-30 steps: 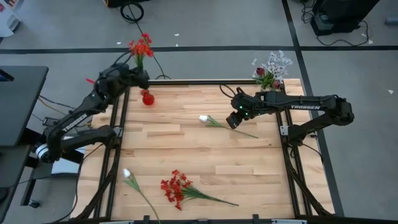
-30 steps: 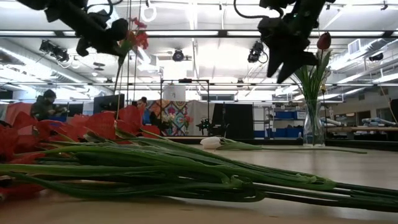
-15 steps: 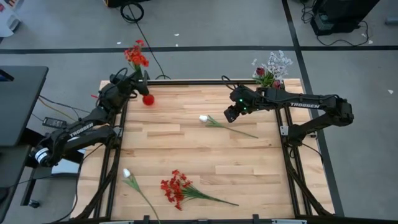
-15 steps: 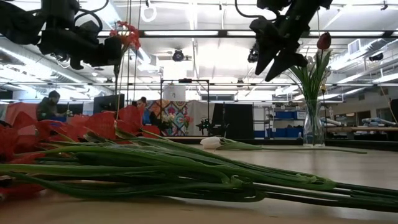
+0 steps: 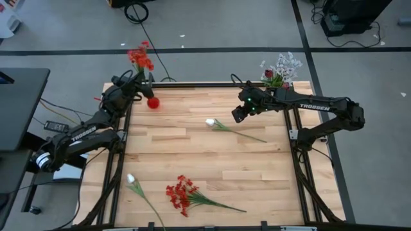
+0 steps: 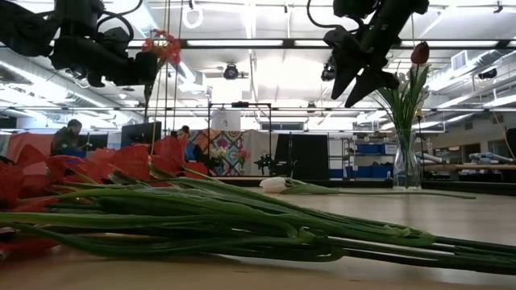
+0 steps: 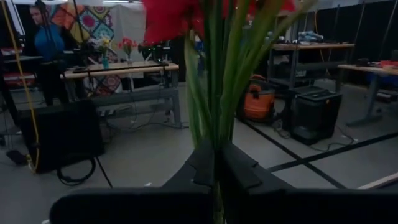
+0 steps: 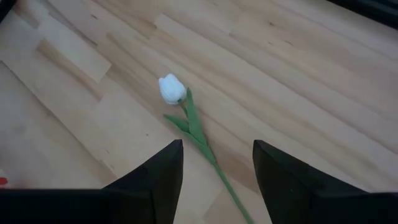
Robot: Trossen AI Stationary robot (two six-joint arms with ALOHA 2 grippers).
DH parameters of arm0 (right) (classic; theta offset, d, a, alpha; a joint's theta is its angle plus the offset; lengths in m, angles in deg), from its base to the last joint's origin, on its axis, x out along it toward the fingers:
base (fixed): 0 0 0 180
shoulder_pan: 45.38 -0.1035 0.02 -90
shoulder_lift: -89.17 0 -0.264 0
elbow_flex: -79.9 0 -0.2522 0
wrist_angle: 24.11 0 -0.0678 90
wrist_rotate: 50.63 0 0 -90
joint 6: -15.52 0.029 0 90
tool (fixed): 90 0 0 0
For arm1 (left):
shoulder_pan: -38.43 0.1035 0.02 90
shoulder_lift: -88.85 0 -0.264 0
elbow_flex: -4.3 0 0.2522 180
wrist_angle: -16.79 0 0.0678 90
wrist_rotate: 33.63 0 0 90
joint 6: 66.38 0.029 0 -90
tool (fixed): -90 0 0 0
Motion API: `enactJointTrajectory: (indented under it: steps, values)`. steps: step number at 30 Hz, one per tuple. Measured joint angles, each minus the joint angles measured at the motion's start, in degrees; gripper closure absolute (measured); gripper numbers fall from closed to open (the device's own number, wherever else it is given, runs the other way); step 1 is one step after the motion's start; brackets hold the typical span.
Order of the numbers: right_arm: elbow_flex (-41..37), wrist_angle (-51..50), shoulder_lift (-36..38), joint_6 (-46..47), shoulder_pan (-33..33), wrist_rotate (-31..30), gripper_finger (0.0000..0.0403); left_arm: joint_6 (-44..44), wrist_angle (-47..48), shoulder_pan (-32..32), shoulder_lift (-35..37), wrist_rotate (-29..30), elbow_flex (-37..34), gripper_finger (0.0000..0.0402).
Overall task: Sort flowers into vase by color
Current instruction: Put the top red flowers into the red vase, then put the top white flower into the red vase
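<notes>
The left gripper (image 5: 142, 86) sat at the upper left corner of the table (image 5: 205, 160) in the high view, its fingers pressed together on the green stems of a red flower bunch (image 5: 140, 56), whose blooms stood past the table's top edge over the grey floor. In the left wrist view the stems (image 7: 214, 93) rose straight up from between the closed fingers, with red petals at the top of the frame. A small red vase (image 5: 153, 102) stood on the table just below and right of that gripper.

The right gripper (image 5: 237, 115) hung in the upper middle-right of the high view, its fingers spread apart and holding nothing. A white tulip (image 5: 210, 122) lay on the wood just left of it, its stem running down and right; the right wrist view showed the bud (image 8: 171, 88) above the gap between the open fingers (image 8: 155, 180).

A glass vase (image 6: 407, 165) at the upper right corner of the table held a maroon tulip (image 6: 419, 53) and pale sprigs (image 5: 286, 64). In the lower left of the high view lay another white tulip (image 5: 131, 180), and right of it a loose red bunch (image 5: 180, 194)
</notes>
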Motion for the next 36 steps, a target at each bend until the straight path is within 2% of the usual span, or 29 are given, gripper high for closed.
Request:
enactJointTrajectory:
  steps: [8, 11, 17, 21, 25, 29, 31, 36]
  values:
    - [0.0, -0.01, 0.0, 1.24, -0.04, 0.78, 0.0202, 0.33, 3.54, 0.0, 0.91, -0.01, 2.56, 0.0391]
    - [0.0, -0.02, 0.0, 1.46, -0.04, 0.78, 0.0202, -2.3, 6.96, 0.0, 0.99, -0.01, 1.89, 0.0391]
    - [0.0, 0.16, -0.01, 1.49, -0.11, 1.02, 0.0202, -3.71, 6.74, 0.0, 0.99, -0.01, -2.05, 0.039]
    - [0.02, 0.37, -1.23, 0.39, 0.0, 5.23, 0.0192, -8.71, 7.17, 0.0, 0.99, -0.01, -4.25, 0.0378]
    - [0.02, 0.57, -4.8, -1.64, -0.91, 7.83, 0.0165, -10.75, 7.6, 0.0, 0.99, -0.01, -4.3, 0.034]
    - [0.02, 1.03, -9.15, -8.37, -4.1, 9.7, 0.0146, -11.54, 11.74, 0.0, 0.98, -0.76, -1.77, 0.0282]
    - [0.02, 1.03, -11.18, -11.73, -6.06, 9.57, 0.0144, -12.92, 17.85, 0.0, 0.99, -2.42, 1.82, 0.0249]
    - [0.02, 1.35, -15.71, -14.97, -8.95, 6.23, 0.015, -14.93, 39.76, -0.04, 1.02, -5.89, 11.12, 0.0172]
